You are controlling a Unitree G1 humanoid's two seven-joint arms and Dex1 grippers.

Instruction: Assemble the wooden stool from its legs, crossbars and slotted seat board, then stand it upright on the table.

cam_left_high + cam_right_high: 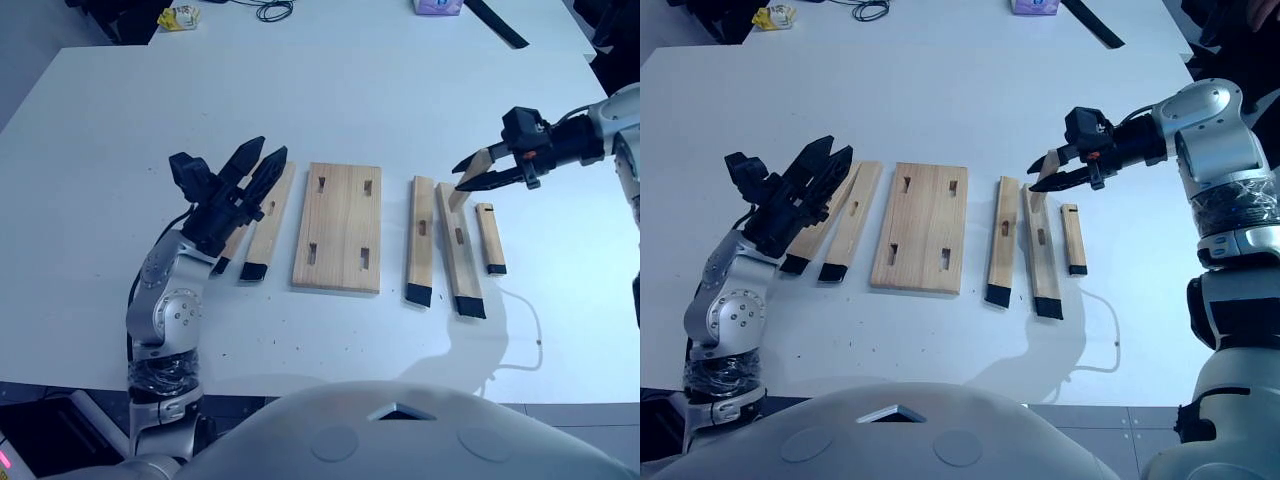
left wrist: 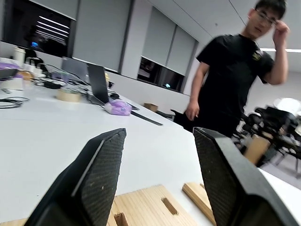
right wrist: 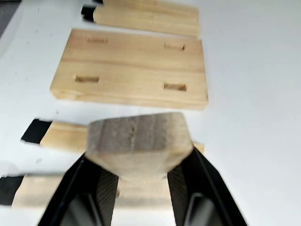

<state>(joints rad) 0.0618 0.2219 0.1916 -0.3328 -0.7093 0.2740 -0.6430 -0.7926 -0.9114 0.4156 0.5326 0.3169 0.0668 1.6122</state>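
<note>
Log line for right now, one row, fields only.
state: unassembled | seat board: flat on table | right gripper: shut on short wooden piece, over right-side legs | left gripper: open, above left-side legs

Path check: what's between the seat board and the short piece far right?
Two black-tipped legs, side by side: the inner leg by the seat board, the outer leg by the short piece. Seen in left eye view.

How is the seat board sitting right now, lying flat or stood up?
Lying flat. The seat board rests broad face up on the table, with all four slots visible and empty.
</note>
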